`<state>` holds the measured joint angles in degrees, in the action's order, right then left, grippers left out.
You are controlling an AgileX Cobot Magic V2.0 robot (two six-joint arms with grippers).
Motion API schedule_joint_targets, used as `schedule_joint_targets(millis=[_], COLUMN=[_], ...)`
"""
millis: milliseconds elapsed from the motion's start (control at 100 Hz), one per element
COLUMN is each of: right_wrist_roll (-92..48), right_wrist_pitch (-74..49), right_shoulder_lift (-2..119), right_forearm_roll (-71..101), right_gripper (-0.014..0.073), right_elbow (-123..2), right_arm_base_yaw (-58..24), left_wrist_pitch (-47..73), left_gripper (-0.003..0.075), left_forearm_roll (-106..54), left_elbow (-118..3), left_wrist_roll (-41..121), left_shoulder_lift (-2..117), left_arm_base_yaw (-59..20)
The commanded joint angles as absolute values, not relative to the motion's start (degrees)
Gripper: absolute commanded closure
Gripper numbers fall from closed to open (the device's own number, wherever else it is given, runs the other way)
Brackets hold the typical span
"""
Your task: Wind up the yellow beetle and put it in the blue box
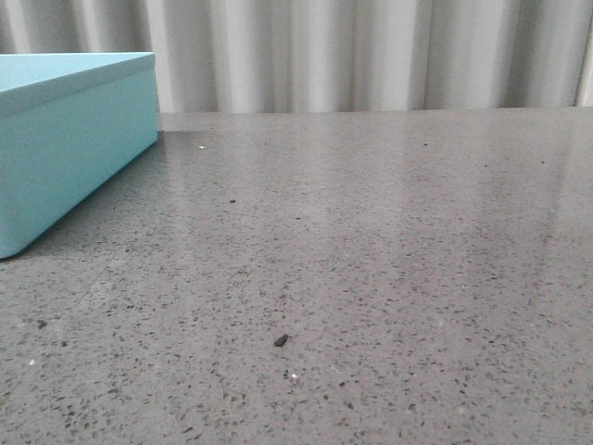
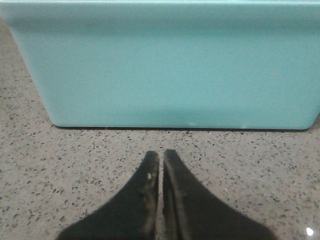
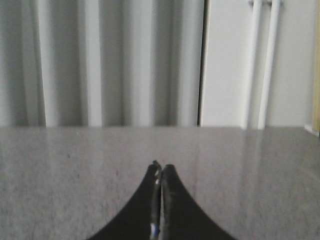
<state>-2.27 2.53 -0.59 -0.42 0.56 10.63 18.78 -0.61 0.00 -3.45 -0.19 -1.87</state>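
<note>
The blue box (image 1: pixel 65 148) stands on the grey speckled table at the far left of the front view. In the left wrist view its plain side (image 2: pixel 165 65) fills the frame beyond my left gripper (image 2: pixel 161 156), which is shut and empty, low over the table a short way from the box. My right gripper (image 3: pixel 161 167) is shut and empty over bare table, facing the curtain. Neither gripper shows in the front view. The yellow beetle is out of view in every frame.
A small dark crumb (image 1: pixel 281 340) lies on the table (image 1: pixel 389 278) near the front. A pale pleated curtain (image 1: pixel 371 56) hangs behind the table's far edge. White vertical pipes (image 3: pixel 263 65) and a wall stand beyond the table in the right wrist view.
</note>
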Motion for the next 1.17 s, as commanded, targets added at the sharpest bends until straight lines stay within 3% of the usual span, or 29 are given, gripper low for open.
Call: schedule_joint_targets(millis=[0, 390, 1160], right_wrist_roll=[-1.99, -1.99, -1.99], right_wrist_pitch=[-1.37, -17.82, -17.65], right_shoulder_lift=[-1.75, -1.75, -1.75], right_forearm_roll=[-1.52, -4.02, -4.02], right_gripper=[0.0654, 0.0654, 0.0654], right_elbow=[1.73, 1.73, 1.73], right_arm_base_yaw=[10.76, 7.67, 7.67], left_wrist_pitch=[15.9, 15.9, 15.9], left_gripper=[0.0741, 0.0741, 0.0741], left_forearm_roll=[-0.69, -0.69, -0.69], left_elbow=[1.46, 1.46, 1.46], left_wrist_roll=[-3.87, -3.87, -3.87], left_shoulder_lift=[-2.04, -2.04, -2.04], left_arm_base_yaw=[-1.79, -1.79, -1.79])
